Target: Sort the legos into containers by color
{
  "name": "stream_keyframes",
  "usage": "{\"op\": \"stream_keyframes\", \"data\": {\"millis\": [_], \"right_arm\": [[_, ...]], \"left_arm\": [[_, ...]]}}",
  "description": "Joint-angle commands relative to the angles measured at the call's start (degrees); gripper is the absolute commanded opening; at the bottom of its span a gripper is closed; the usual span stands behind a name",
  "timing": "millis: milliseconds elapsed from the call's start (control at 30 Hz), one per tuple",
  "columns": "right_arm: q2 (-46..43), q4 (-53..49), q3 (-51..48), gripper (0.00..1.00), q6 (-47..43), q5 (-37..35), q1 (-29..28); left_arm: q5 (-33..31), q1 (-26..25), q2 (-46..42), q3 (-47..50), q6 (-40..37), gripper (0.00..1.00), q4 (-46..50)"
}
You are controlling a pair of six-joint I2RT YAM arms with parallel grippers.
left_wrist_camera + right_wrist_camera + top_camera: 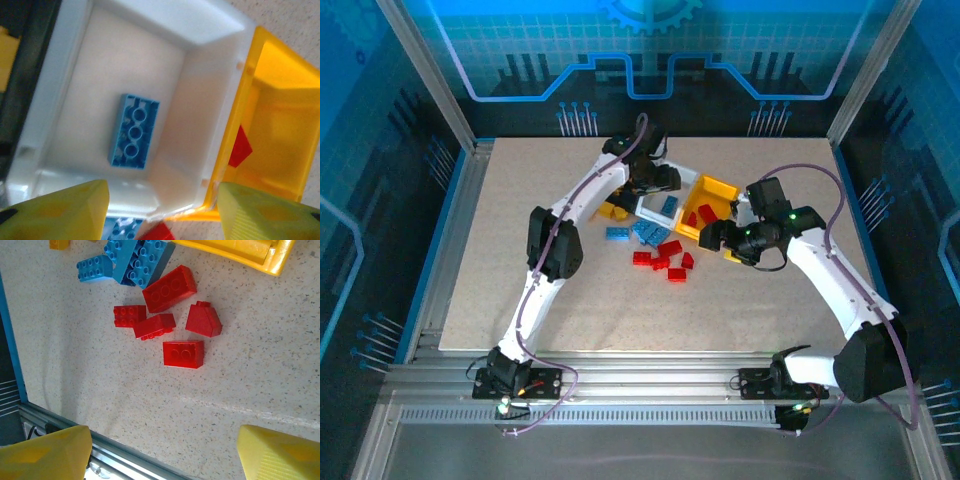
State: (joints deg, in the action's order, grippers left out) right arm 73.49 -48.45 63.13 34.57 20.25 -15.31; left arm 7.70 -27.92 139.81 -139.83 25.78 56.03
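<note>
My left gripper [162,210] hangs open and empty over the white bin [210,65], where one blue brick [133,132] lies studs down. Beside it, the yellow bin [280,100] holds a red brick [240,147], and the black bin [25,75] runs along the left edge. In the top view the left gripper [658,184] is above the bins. My right gripper [165,455] is open and empty over bare table, short of several red bricks [170,315]. Blue bricks [132,260] lie beyond them. From above, the right gripper [713,238] sits right of the red bricks [665,262].
Orange-yellow bricks [612,211] lie left of the white bin [660,208], with blue bricks [640,233] in front of it. The yellow bin [712,200] stands to its right. A metal rail [100,440] edges the table near the right gripper.
</note>
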Motion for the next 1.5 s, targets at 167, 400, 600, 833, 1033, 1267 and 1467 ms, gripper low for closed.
{"op": "stream_keyframes", "data": {"millis": [167, 400, 600, 833, 1033, 1267, 1467], "right_arm": [[0.29, 1.38, -2.42, 0.78, 0.98, 2.59, -0.30], [2.00, 2.49, -1.93, 0.78, 1.38, 2.84, -2.17], [2.13, 1.61, -1.86, 0.78, 1.29, 2.18, -3.23], [1.91, -0.33, -1.42, 0.78, 0.58, 0.88, -3.23], [3.06, -0.90, -0.39, 0.79, 0.77, 0.50, -3.23], [4.19, -1.04, 0.24, 0.79, 1.20, -0.02, -3.31], [4.95, -1.02, 0.83, 0.79, 1.60, -0.21, -3.67]], "left_arm": [[-16.14, -0.11, -19.24, 18.16, -5.63, 0.63, 11.65], [-18.63, 0.23, -23.51, 35.71, -4.92, 0.74, 7.78], [-16.52, 1.27, -19.17, 38.46, -4.93, 0.75, 3.08], [-15.44, 2.59, -15.09, 35.10, -7.13, 0.75, 1.48], [-15.02, 4.41, -12.04, 32.61, -9.40, 0.75, 1.71], [-12.56, 5.51, -10.11, 31.46, -11.09, 0.76, 1.02], [-9.04, 5.47, -9.27, 32.07, -11.32, 0.77, -0.55]]}}
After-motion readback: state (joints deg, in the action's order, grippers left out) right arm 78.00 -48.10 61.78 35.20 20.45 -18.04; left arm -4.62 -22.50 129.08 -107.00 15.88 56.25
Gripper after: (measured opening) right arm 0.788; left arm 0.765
